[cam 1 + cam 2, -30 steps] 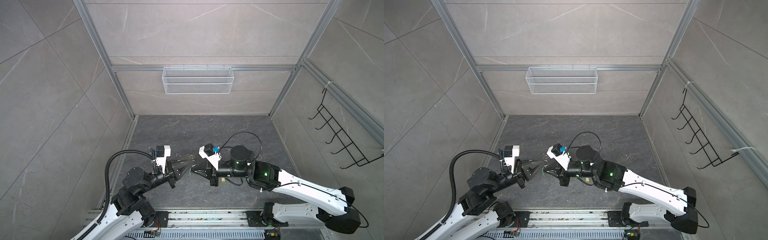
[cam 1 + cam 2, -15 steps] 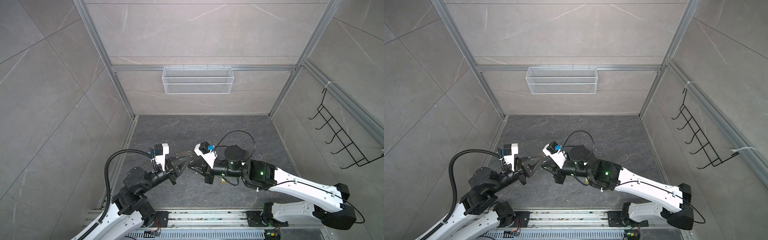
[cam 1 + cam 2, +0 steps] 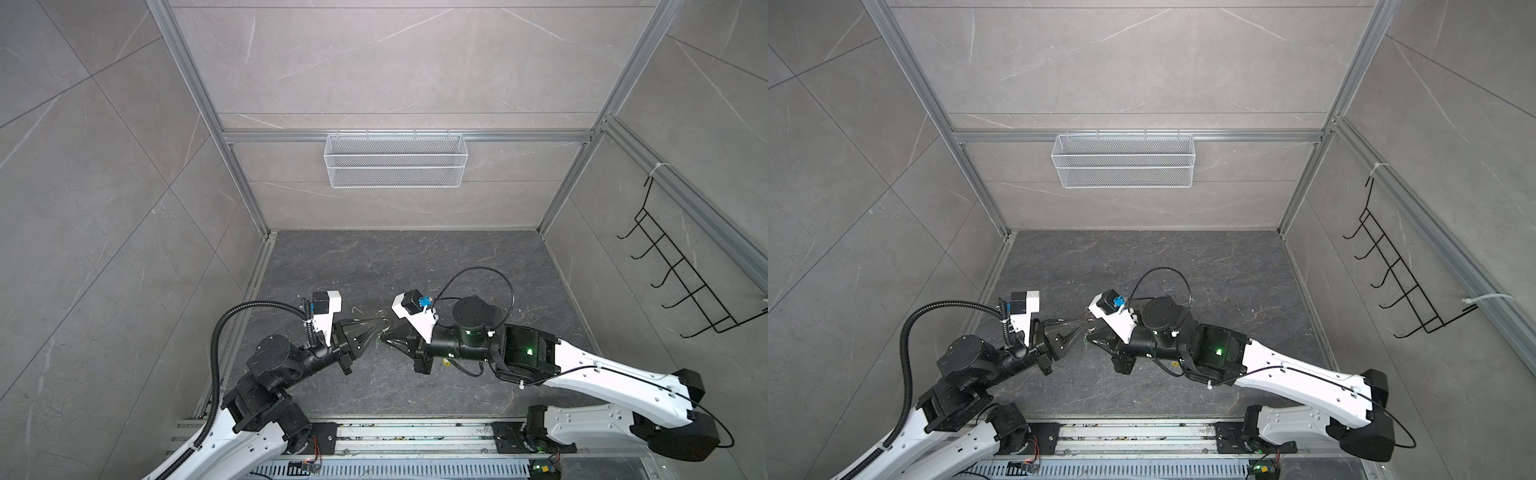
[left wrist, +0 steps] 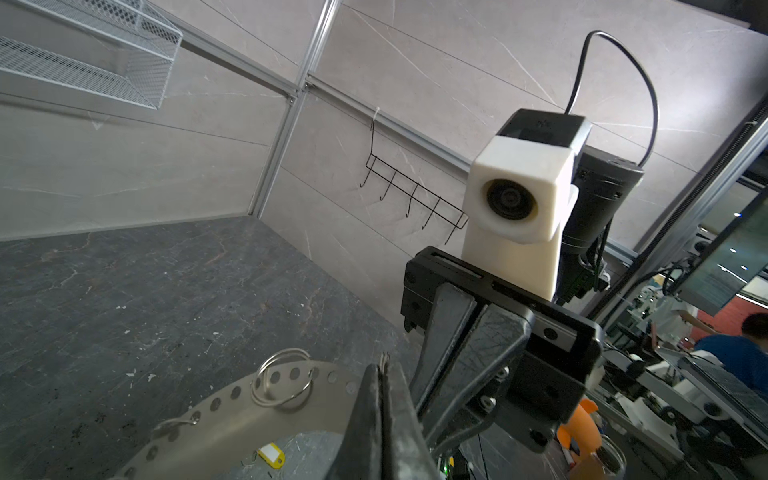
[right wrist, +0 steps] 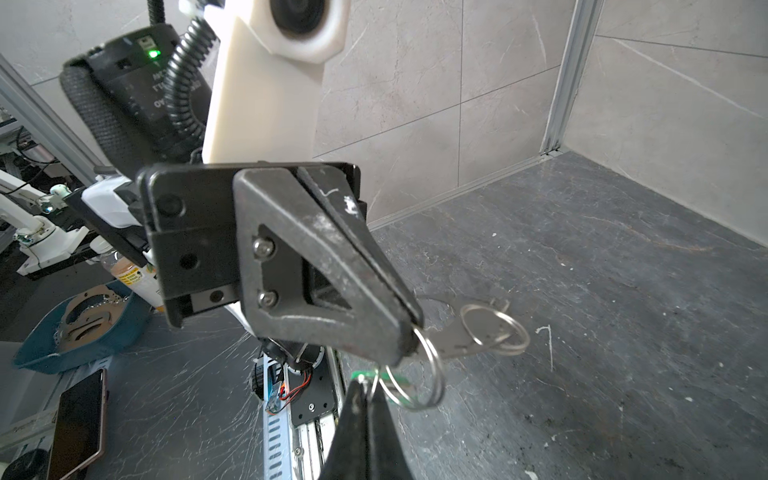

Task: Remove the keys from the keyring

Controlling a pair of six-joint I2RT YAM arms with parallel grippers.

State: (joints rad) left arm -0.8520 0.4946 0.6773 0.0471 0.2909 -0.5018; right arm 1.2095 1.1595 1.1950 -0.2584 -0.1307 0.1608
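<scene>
Lower centre, right gripper point(image 5: 365, 390) is clenched on the small green-tagged key point(image 5: 360, 376), mostly hidden. Mid-frame, left gripper point(image 5: 412, 332) clamps the flat grey metal keyring point(image 5: 449, 332), largely hidden behind it. Yellow-tagged key point(image 4: 272, 454) lies on the dark floor point(image 4: 166, 291); only its tag is discernible.

Arms reaching inward, left pincer point(image 3: 375, 331) clamped, right pincer point(image 3: 385, 341) clamped, tips nearly meeting

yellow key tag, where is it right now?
In both top views the yellow tag appears to lie on the floor, right of centre, just beneath the right arm. The left wrist view also shows it.
</scene>
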